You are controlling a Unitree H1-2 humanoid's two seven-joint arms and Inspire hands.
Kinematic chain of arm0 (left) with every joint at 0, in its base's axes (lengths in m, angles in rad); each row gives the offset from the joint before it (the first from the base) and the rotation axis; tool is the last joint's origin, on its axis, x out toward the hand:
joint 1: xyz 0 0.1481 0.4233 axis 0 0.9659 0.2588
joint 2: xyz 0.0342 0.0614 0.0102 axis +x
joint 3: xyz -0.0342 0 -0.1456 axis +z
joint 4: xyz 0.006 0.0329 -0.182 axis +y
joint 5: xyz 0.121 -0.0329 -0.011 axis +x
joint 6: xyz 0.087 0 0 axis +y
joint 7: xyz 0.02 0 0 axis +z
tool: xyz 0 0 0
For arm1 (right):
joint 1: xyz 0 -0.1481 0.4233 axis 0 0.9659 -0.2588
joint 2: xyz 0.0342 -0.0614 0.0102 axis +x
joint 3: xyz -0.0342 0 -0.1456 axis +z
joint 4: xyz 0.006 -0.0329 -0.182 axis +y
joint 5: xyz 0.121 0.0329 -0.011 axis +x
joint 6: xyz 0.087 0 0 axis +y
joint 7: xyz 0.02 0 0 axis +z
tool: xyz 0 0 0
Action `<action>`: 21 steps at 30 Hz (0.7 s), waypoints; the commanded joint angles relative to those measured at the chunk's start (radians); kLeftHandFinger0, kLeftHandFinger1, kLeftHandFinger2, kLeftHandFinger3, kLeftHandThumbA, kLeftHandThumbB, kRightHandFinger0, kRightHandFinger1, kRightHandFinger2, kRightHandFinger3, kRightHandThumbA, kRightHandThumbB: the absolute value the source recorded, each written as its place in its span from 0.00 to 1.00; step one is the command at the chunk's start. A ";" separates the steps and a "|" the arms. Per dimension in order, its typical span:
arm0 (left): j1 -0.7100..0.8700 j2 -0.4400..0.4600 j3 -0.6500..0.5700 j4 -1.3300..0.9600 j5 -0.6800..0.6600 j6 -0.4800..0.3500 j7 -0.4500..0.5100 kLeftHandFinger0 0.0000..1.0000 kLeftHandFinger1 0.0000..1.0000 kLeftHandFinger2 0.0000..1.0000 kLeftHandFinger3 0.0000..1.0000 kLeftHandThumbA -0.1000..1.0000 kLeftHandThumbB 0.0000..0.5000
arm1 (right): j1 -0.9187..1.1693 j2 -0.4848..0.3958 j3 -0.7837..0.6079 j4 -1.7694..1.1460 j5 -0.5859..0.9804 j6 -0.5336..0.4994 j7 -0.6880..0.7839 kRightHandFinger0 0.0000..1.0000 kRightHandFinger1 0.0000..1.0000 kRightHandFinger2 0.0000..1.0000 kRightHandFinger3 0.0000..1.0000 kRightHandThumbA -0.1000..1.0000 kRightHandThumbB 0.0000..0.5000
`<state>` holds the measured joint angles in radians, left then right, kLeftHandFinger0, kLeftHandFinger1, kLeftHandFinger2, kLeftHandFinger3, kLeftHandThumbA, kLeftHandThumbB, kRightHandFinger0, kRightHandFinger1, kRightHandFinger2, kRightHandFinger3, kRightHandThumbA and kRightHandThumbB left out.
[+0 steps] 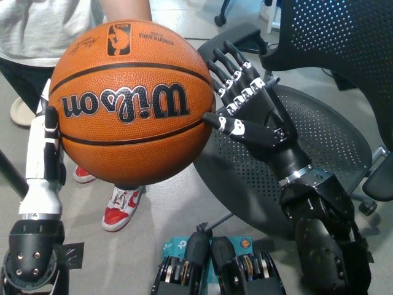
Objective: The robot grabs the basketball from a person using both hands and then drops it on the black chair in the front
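From the head view, the pebbled orange Wilson basketball (130,101) is sitting between both hands: the white left hand (44,153) is pressing its left side, finger spread unclear, while the black right hand (242,104), fingers (224,77) splayed apart, is touching its right side; the black mesh chair (331,141) lies rightward.

The basketball (131,101) fills the upper left of the frame, in front of a person (43,27) at the top left edge. The left hand (44,157) lies against its left side, the right hand (245,104) against its right. The chair (319,166) occupies the right half, behind the right hand.
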<state>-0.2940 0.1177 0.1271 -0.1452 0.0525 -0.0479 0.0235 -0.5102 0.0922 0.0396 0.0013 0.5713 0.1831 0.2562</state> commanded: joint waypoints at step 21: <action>-0.075 -0.036 -0.091 -0.011 0.076 0.012 -0.002 1.00 1.00 1.00 1.00 1.00 0.43 | -0.189 0.105 0.150 0.329 -0.411 -0.249 -0.130 1.00 1.00 1.00 1.00 1.00 0.87</action>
<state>-0.3001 0.1061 0.1207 -0.1406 0.0774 -0.0350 0.0527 -0.5842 0.1061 0.1247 0.2293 0.3425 0.0390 0.2050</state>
